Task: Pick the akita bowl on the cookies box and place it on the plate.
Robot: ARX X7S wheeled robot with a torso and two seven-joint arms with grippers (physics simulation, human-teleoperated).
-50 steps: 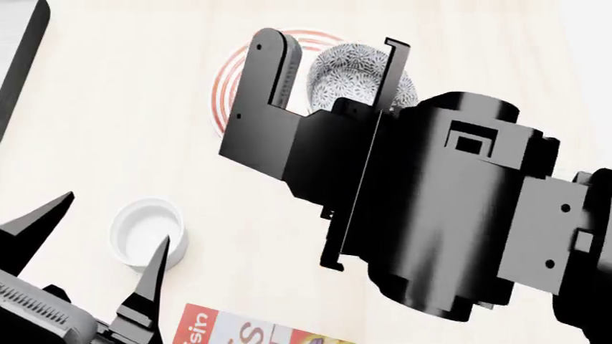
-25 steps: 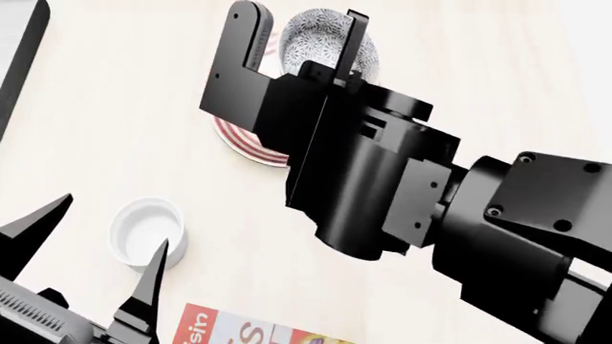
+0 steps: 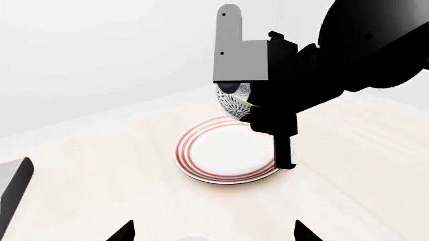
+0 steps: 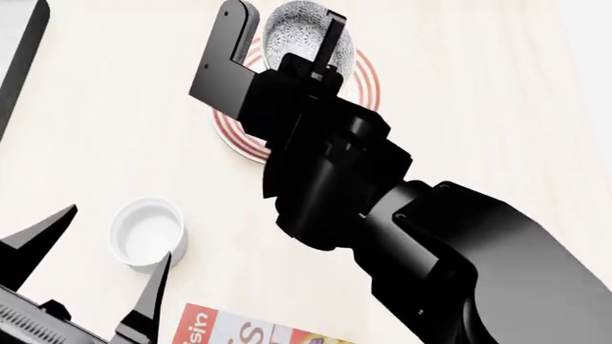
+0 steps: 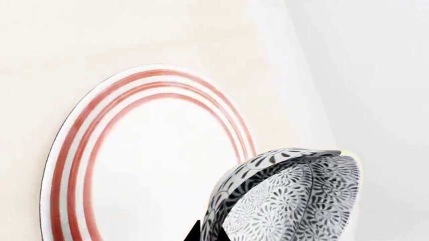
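We judge the pick done: our right gripper (image 4: 287, 43), at upper centre, grasps the akita bowl (image 4: 304, 32) above the plate (image 3: 228, 155); only lowering and releasing remain.

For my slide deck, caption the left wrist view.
Right claw holds the akita bowl in the air above the far rim of the plate.

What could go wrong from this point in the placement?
1. The akita bowl hangs over the far rim of the plate, not its centre; released here, it might land on the edge or off it.
2. The right gripper holds the bowl by its wall, apparently tilted, so it could tip or roll on release.
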